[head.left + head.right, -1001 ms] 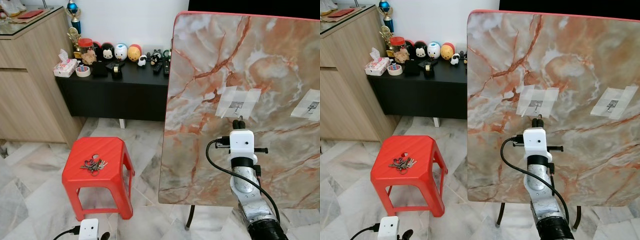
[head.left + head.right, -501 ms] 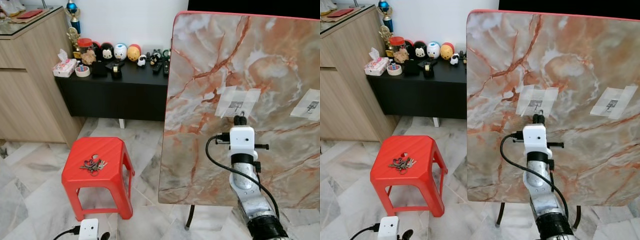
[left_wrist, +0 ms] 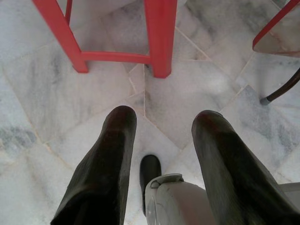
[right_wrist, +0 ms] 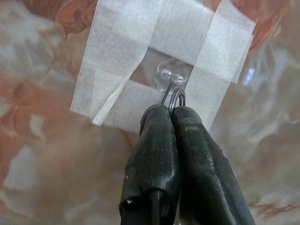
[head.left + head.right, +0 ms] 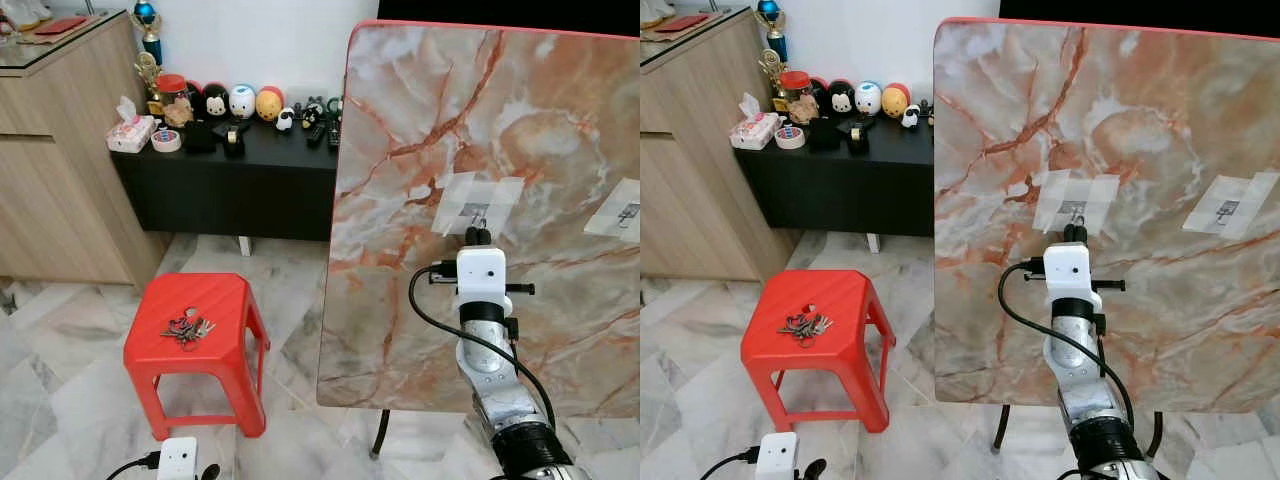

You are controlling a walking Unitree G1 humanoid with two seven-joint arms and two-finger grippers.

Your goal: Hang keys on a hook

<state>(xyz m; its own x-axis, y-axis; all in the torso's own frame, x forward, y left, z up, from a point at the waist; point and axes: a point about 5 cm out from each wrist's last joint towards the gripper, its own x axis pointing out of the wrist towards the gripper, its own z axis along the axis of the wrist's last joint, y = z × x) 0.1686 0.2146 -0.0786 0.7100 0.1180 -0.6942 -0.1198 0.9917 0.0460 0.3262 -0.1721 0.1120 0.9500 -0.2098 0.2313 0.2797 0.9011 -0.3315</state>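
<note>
Keys: your right gripper [image 4: 169,115] has crept up the marble panel [image 5: 560,120] over the last second, and its fingers, pinched shut on a wire key ring [image 4: 176,99], now meet the taped hook [image 4: 168,79]; you look to be at the threading step. Left of that panel, a second bunch of keys [image 5: 188,329] lies on the red stool [image 5: 215,355]. Your left gripper [image 3: 164,140] hangs idle below the stool, fingers apart, empty. No container holds anything you need.
</note>
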